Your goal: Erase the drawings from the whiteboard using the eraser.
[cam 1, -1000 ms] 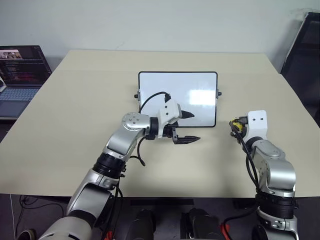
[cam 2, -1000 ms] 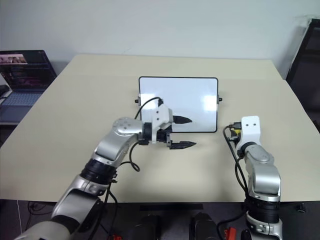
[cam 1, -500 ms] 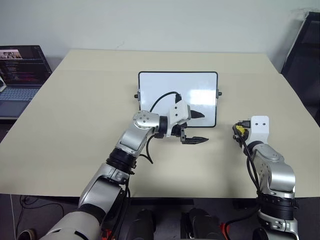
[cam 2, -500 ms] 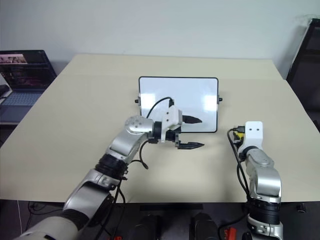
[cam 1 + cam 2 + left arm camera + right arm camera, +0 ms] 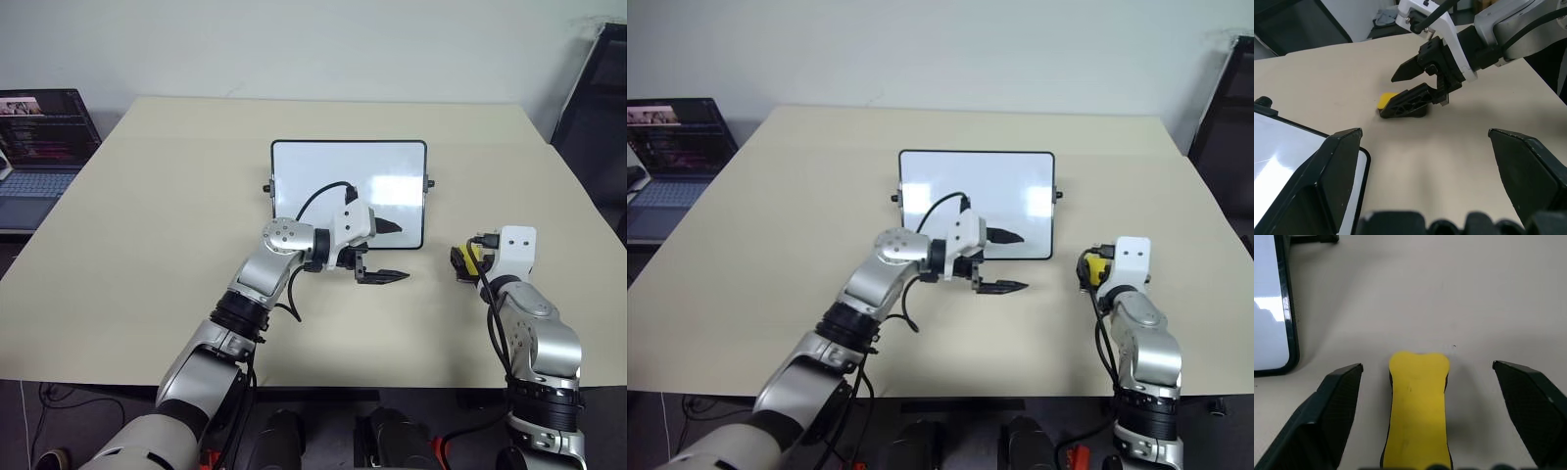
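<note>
We saw the right end effector (image 5: 1420, 382) spread wide, gripping nothing, its fingers either side of the eraser (image 5: 1418, 406), which lay flat on the desk (image 5: 147, 196) just right of the whiteboard (image 5: 348, 191). The left end effector (image 5: 390, 252) hung open and empty over the whiteboard's near edge, pointing toward the eraser.
</note>
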You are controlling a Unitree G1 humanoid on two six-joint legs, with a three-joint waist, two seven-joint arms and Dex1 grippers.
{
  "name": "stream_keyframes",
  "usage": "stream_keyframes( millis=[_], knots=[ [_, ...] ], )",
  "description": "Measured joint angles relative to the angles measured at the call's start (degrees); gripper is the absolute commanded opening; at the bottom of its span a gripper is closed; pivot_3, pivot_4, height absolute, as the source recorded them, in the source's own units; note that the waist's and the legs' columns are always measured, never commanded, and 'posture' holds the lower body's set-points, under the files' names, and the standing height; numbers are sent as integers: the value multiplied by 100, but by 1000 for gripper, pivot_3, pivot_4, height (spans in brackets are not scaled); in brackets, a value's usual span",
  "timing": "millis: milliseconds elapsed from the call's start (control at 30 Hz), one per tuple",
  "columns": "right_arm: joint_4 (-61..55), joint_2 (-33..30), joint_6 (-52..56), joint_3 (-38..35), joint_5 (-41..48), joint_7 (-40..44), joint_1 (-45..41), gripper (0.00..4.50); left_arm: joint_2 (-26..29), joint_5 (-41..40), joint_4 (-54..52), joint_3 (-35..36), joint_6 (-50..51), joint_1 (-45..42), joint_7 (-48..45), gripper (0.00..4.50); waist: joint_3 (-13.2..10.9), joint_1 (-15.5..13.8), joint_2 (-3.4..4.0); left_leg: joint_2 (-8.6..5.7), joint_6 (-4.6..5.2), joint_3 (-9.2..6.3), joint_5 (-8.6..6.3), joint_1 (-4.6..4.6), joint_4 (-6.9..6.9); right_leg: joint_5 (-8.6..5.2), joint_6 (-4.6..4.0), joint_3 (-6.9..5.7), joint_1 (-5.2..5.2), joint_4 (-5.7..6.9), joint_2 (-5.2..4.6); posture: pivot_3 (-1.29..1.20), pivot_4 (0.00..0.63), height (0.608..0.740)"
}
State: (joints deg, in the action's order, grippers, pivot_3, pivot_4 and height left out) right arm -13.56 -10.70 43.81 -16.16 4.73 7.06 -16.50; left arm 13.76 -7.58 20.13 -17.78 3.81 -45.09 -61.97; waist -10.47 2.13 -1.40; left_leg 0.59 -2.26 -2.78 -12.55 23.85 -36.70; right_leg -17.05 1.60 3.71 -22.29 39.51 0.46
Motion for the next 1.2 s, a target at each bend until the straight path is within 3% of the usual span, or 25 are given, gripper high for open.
stream_keyframes(
  millis=[133, 300, 400, 567, 833, 1200],
  knots=[
    [-719, -72, -248, 381, 114, 243, 101, 4446, 237, -58, -637, 439, 452, 452, 579, 4500, 0, 93, 3, 9, 0, -12, 0, -1, 2, 0, 0, 10, -2, 2, 3, 0, 150, 740],
    [-1607, -13, -540, 736, 154, 285, 748, 4446, 373, -375, -2040, 1527, 1591, 1624, 1816, 4500, 2, 89, 6, 9, 0, -26, -1, 1, 3, -1, 1, 14, 2, -6, -6, 0, 150, 740],
    [-1792, 116, -1317, 917, 47, 259, 1655, 4446, 147, -340, -3044, 2215, 2047, 2898, 2975, 4500, 4, 76, 5, 5, 0, -27, -2, 3, 7, -3, 3, 15, 5, -20, -38, 0, 150, 740],
    [-1489, 78, -2867, 969, -191, 320, 2720, 4446, 9, 96, -3669, 2320, 1831, 4213, 3918, 4500, 5, -51, 3, 0, 2, -28, 0, -9, 3, -3, 13, 5, 26, -35, -43, 0, 150, 740],
    [-836, 359, -3671, 464, 791, 679, 3042, 4446, -358, 448, -3843, 2417, 1415, 4472, 4996, 4500, 5, -48, 1, 10, 10, -11, 5, -70, -7, -15, 17, 23, 91, -51, -39, 0, 150, 740],
    [-467, 132, -3949, 451, 963, 993, 3204, 4446, -378, 620, -4172, 2386, 1569, 4742, 5412, 4500, 6, -47, 0, 3, 7, -3, 3, -89, 61, -19, 24, 28, 85, -57, -41, 0, 150, 740]
  ],
)
